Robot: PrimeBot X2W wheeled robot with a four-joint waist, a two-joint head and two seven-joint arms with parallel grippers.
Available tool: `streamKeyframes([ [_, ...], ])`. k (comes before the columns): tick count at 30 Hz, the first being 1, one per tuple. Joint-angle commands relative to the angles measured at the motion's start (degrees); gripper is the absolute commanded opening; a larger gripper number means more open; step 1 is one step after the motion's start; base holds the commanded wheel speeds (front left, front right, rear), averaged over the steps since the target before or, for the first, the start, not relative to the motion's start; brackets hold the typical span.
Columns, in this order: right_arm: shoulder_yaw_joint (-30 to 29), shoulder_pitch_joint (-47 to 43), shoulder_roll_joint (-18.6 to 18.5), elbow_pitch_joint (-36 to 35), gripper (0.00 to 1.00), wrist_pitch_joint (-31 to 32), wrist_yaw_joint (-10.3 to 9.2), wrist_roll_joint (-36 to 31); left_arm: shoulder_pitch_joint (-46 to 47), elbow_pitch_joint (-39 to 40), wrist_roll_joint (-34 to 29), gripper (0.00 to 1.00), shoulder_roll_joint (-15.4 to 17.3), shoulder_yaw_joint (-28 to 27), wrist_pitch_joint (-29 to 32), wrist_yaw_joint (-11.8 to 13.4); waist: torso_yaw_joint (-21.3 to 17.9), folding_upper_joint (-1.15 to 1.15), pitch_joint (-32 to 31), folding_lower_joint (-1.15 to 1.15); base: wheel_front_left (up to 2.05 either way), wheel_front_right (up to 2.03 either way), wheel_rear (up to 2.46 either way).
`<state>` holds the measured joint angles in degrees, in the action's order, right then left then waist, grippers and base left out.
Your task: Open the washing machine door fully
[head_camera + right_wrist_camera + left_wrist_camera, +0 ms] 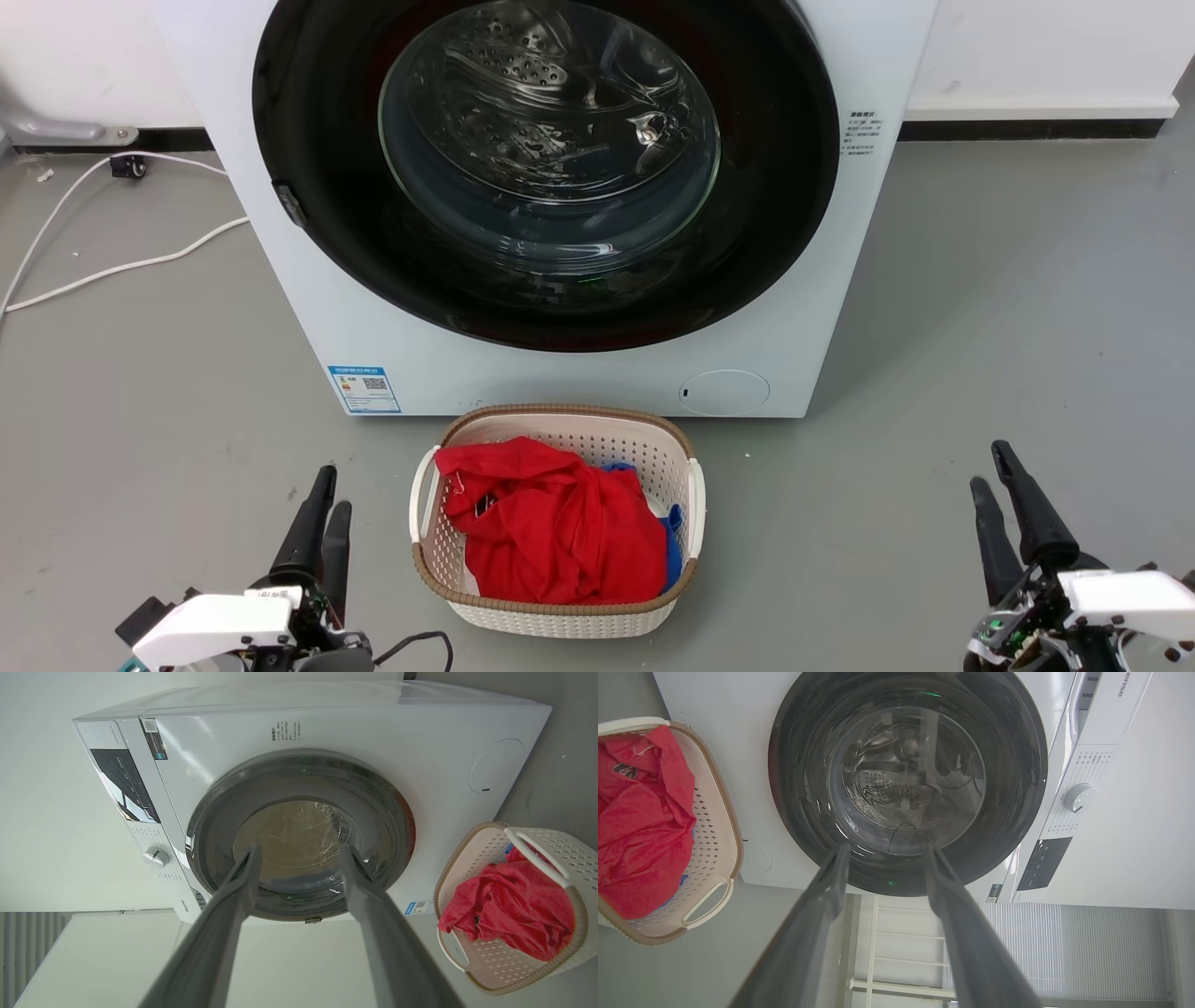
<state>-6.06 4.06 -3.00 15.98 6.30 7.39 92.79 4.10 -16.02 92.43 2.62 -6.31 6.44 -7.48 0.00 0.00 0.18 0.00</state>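
Two grippers noted: left gripper (333, 490) at 7 o'clock, right gripper (988, 467) at 5 o'clock, jaws of each parted, holding nothing. Door (766, 187) sits shut on the washer (560, 378) at 12 o'clock. Assessment: rigid, weighty, glossy, likely slippery; glass (551, 140) fragile. Best hold appears to be the catch (289, 203) at the rim's 9 o'clock.

Basket (560, 409) between left gripper (333, 490) and right gripper (988, 467), washing machine (308, 308) straight ahead.
Clothes (551, 532) lie in the basket, just before the machine; the washing machine door (551, 168) faces both grippers; a cable (121, 269) lies ahead-left of the left one.
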Motion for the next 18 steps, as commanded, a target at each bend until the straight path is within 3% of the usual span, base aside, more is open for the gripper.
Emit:
streamKeyframes([
  [1,0.1,0.4,-0.1,-0.9,1.0,-0.6,0.08,-0.4,0.5,1.2,-0.2,1.0,0.1,0.1,-0.5,0.0,0.0,0.0,0.0,0.0,0.0,0.0,0.0],
  [10,-0.8,-0.9,-0.1,-2.3,1.0,-3.2,0.09,-5.9,-0.4,2.9,-5.2,1.0,0.1,-0.3,-3.1,0.2,0.0,0.0,0.1,0.0,0.0,0.0,0.0],
  [18,-1.8,-1.7,-0.1,-5.9,1.0,-5.2,0.09,-16.5,-0.7,6.5,-13.8,1.0,0.2,-0.3,-5.2,2.7,0.1,0.0,0.2,0.0,0.0,0.0,0.0],
])
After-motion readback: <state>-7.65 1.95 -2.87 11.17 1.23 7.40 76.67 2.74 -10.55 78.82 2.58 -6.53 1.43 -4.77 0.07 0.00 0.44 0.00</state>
